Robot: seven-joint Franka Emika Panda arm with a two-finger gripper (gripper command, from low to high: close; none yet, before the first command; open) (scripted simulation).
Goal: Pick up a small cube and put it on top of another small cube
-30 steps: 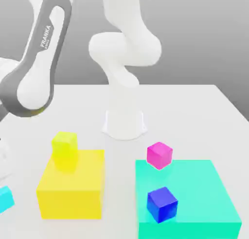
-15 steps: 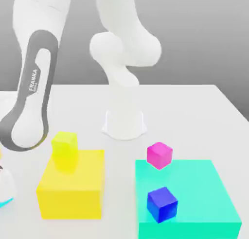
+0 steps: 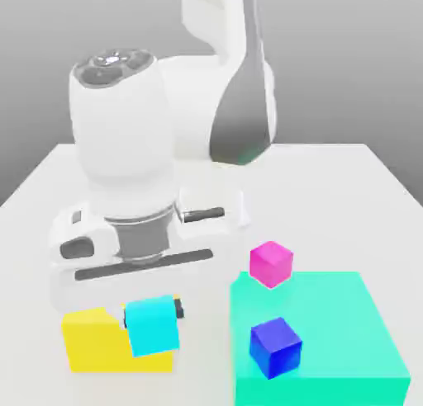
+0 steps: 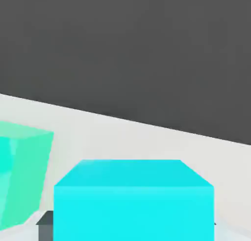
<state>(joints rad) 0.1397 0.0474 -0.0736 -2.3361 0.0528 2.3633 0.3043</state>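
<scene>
While the claw (image 3: 153,318) clamps the cyan cube (image 3: 152,327), keep it level — line up squarely over a target cube before lowering.

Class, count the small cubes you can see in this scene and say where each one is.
3: the cyan cube in the fingers, over the yellow block; the magenta cube on the teal block; the dark blue cube on it too. The arm may hide others.

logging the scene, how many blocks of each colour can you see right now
small bright cyan cube, held in the pincer: 1
large yellow block: 1
small magenta cube: 1
small dark blue cube: 1
large flat teal-green block: 1
total: 5
</scene>
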